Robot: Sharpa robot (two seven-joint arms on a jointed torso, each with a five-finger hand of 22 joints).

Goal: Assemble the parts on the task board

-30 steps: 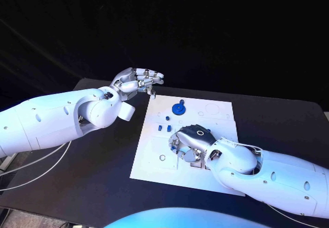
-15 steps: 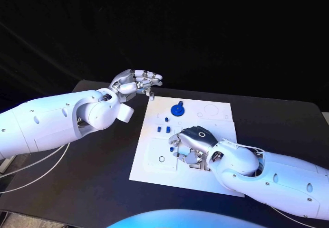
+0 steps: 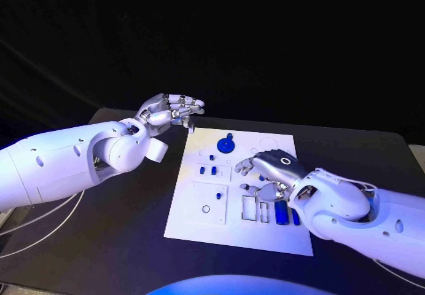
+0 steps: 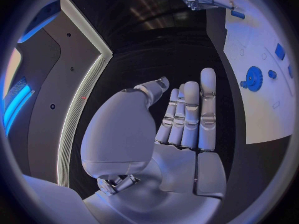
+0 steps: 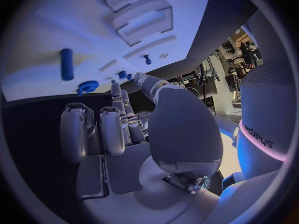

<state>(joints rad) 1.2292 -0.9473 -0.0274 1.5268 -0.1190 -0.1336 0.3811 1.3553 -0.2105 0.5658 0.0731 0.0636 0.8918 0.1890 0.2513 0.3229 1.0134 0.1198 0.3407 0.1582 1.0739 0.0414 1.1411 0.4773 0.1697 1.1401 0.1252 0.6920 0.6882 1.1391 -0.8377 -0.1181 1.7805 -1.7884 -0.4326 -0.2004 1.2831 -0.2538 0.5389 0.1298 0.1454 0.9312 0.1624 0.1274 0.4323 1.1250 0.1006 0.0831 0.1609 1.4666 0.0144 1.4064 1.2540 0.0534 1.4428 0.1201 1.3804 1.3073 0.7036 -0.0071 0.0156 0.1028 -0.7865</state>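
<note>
While the white board (image 3: 204,224) lies flat in the middle of the black table (image 3: 115,246), the right hand (image 3: 268,174) hovers over its middle part, fingers spread and curved downward with nothing between them; the right wrist view shows the same hand (image 5: 124,129) with its fingers bent and empty above the board (image 5: 74,15). The left hand (image 3: 171,110) is raised just beyond the board's far left corner, palm down, fingers loosely curled and apart, holding nothing; in the left wrist view the hand (image 4: 181,119) shows its fingers extended side by side and bare.

On the board, a blue round disc with a small tab (image 3: 226,145) sits near the far edge, also seen as a toothed wheel (image 4: 253,78) in the left wrist view. Several small blue pegs (image 3: 208,169) stand in a cluster on the left middle of the board, and one more small peg (image 3: 218,196) sits a little nearer. A longer blue bar (image 3: 280,212) lies on the near right part, just beside the right wrist; the right wrist view shows another piece, a short cylinder (image 5: 66,63) under the right hand
</note>
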